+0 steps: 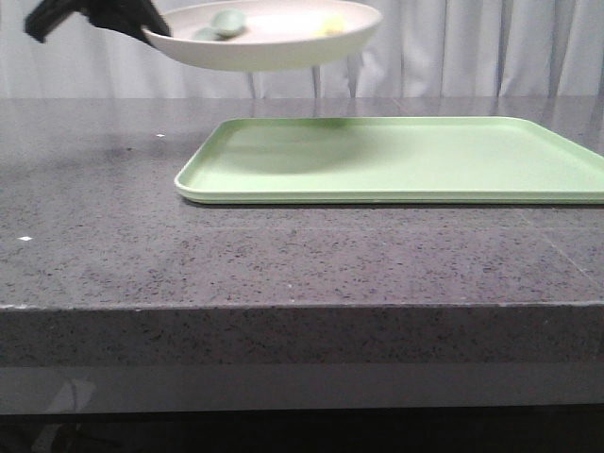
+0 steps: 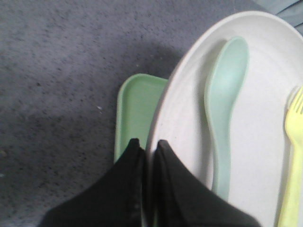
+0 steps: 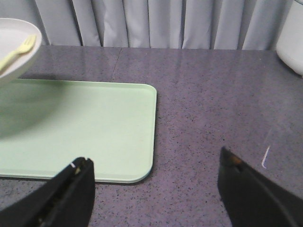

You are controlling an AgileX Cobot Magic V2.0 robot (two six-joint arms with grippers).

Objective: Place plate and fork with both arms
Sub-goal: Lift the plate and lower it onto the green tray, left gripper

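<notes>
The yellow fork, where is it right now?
The fork lies on the plate, beside the spoon. The left hand holds the plate by its rim, up in the air over the green tray.

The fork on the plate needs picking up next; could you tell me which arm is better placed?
Right: its gripper is open and empty, while the left gripper grips the plate carrying the fork.

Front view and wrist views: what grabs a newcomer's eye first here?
The wide cream matte plate hanging in the air above the left end of the large light green rectangular tray, its rim pinched by the left pincer. On it lie a pale grey-green spoon and a small yellow plastic fork. The right pincer gapes open over the tray's right end.
</notes>
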